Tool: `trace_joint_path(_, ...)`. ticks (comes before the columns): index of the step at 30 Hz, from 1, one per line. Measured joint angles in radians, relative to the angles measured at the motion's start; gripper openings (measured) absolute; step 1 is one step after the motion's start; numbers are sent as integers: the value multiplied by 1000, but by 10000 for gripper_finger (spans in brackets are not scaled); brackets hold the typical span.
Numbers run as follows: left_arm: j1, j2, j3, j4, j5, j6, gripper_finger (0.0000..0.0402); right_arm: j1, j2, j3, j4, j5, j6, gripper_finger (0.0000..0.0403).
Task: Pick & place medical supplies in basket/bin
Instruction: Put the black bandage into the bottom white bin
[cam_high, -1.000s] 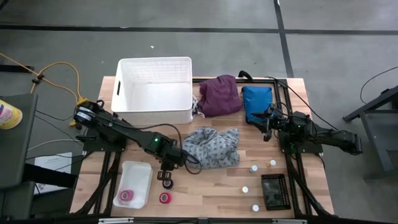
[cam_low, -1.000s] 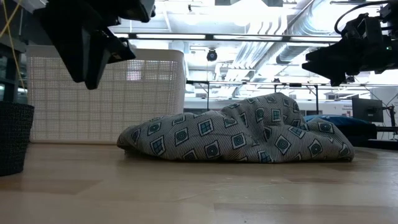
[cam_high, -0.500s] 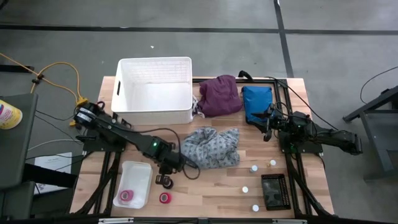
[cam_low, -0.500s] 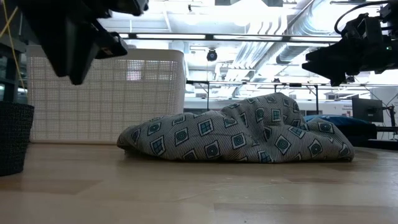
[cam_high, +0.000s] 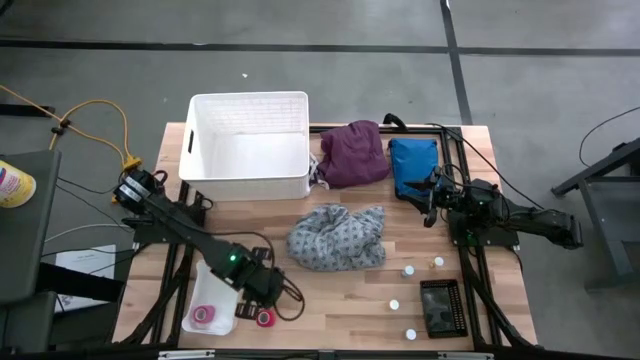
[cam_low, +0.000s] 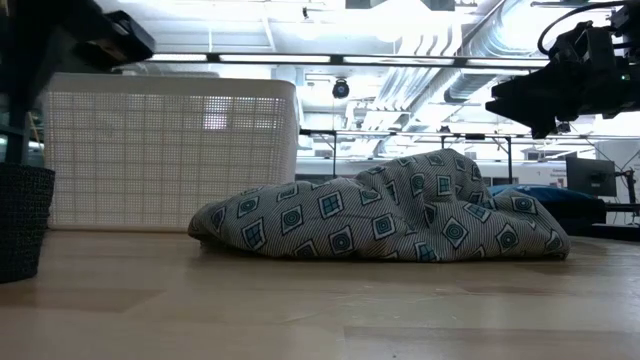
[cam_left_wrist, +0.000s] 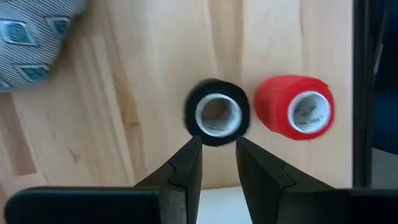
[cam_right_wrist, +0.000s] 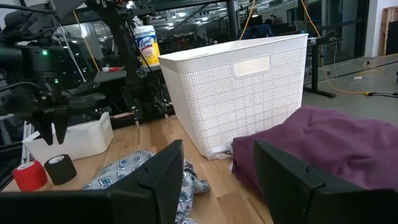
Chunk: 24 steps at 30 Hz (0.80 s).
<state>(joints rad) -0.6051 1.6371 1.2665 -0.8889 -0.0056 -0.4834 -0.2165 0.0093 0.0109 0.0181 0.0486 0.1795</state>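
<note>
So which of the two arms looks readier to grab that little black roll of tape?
The left. Its end effector hangs right over the black tape roll, fingers part open well above it. The right end effector waits across the table, near the purple cloth.

The basket (cam_high: 248, 145) stands at the table's (cam_high: 330, 300) eleven o'clock. The two tape rolls (cam_left_wrist: 216, 112) lie side by side at seven o'clock, just beside a small tray (cam_high: 212, 290). The dotted garment (cam_high: 338, 236) lies centre, another garment (cam_high: 354, 152) at its twelve o'clock.
</note>
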Motion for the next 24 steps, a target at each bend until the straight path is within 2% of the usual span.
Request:
trace_joint_path(14, -3, 0, -1, 11, -50, -11, 94, 0, 0, 0, 0, 0, 0, 181)
trace_joint_path(24, 37, 28, -1, 17, 0, -70, 94, 0, 0, 0, 0, 0, 0, 181)
